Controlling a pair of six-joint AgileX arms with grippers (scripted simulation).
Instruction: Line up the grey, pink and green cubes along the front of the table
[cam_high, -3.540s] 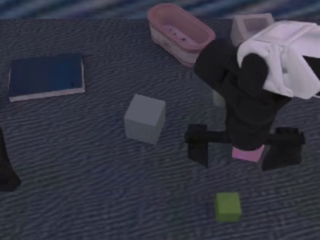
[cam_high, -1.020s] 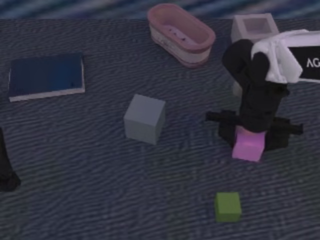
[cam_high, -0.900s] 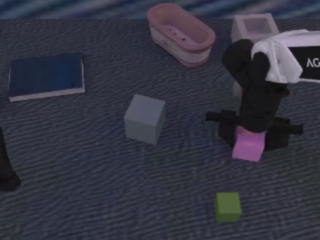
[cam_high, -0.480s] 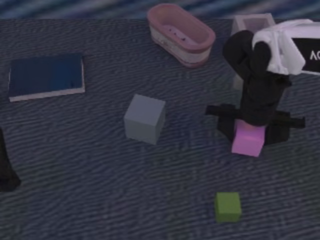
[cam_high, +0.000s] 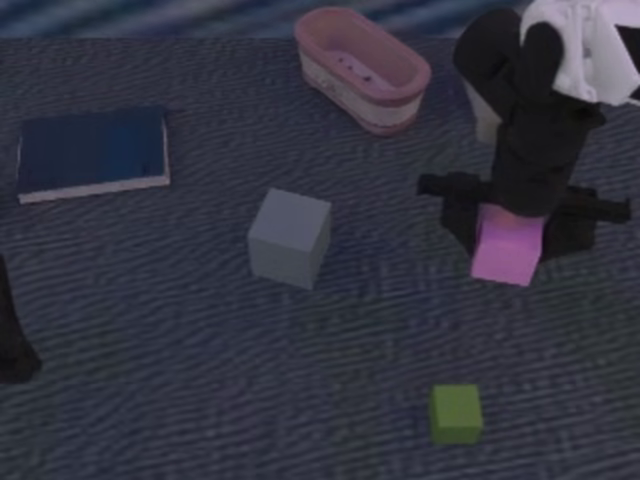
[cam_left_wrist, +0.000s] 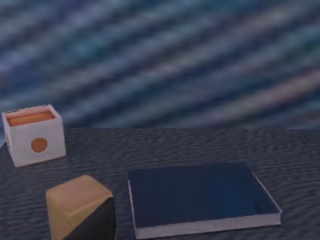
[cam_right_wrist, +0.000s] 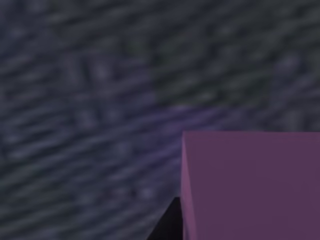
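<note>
Right side of table (cam_high: 150, 330) | right gripper (cam_high: 512, 235) pointing down, clamped on pink cube (cam_high: 507, 252) | left arm parked

Table (cam_high: 150, 330): book (cam_high: 93, 152), tub (cam_high: 361, 67), cubes.

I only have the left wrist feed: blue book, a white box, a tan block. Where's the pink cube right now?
Observer: On the table's right side in the top view. The right gripper has the pink cube between its fingers.
Operator: Is it off the table?
Observer: Can't settle that. The right wrist view shows only the cube's side against the table, not its underside.
Operator: Other two cubes?
Observer: Both stand free. The grey cube sits mid-table; the green cube is near the front edge, right of centre.
Operator: Left arm?
Observer: Parked at the left edge, only a dark part of it showing.
</note>
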